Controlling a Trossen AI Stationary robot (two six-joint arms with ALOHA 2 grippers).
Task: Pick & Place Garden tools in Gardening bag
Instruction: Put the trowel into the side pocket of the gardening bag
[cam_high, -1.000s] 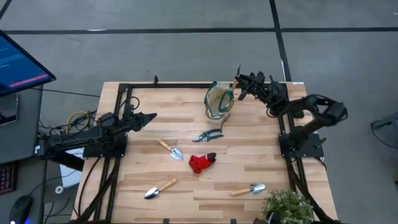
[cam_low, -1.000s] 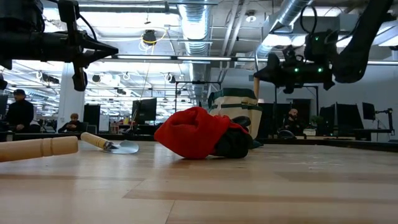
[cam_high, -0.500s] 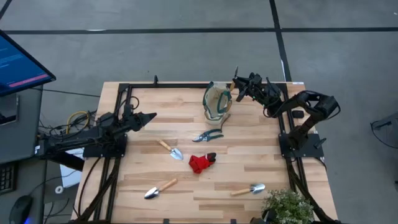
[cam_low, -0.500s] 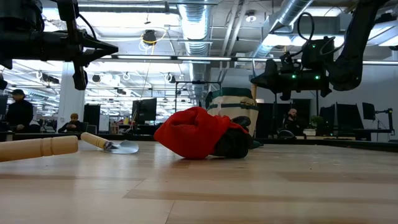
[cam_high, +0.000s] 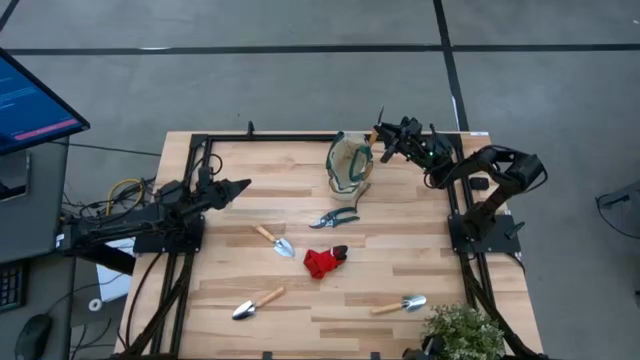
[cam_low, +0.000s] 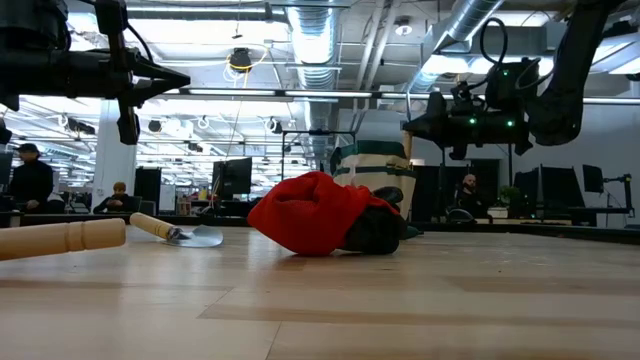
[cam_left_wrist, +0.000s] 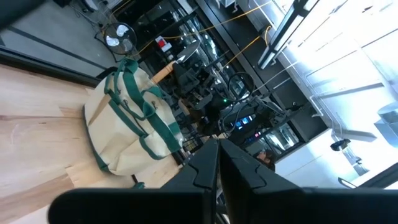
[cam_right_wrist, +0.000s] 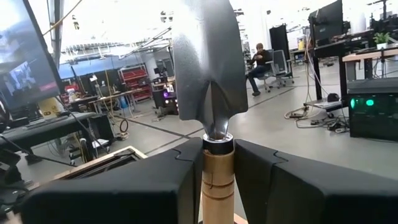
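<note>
The beige gardening bag (cam_high: 349, 163) with green trim stands upright on its base at the table's far middle, also seen in the left wrist view (cam_left_wrist: 127, 127). My right gripper (cam_high: 384, 139) hovers just right of the bag's top, shut on a trowel (cam_right_wrist: 208, 62). My left gripper (cam_high: 243, 186) waits shut at the left, pointing toward the bag. Flat on the table lie the teal shears (cam_high: 335, 217), a trowel (cam_high: 273, 240), the red-and-black glove (cam_high: 323, 261) and two more wooden-handled tools (cam_high: 258, 302) (cam_high: 400, 304). My right gripper pinches the trowel's wooden handle (cam_right_wrist: 217, 167) between its two fingers, just behind the metal collar at the blade end. The silver blade sticks out past the fingertips. The trowel is lifted clear of the table, beside the bag's rim.
A leafy potted plant (cam_high: 462, 331) stands at the near right corner. A black frame rail (cam_high: 270, 138) runs along the far edge. A monitor (cam_high: 35, 95) stands off the table's left. People sit in the room behind (cam_low: 30, 180).
My right gripper has shifted slightly toward the bag with the trowel, then held still. Its hold is unchanged.
</note>
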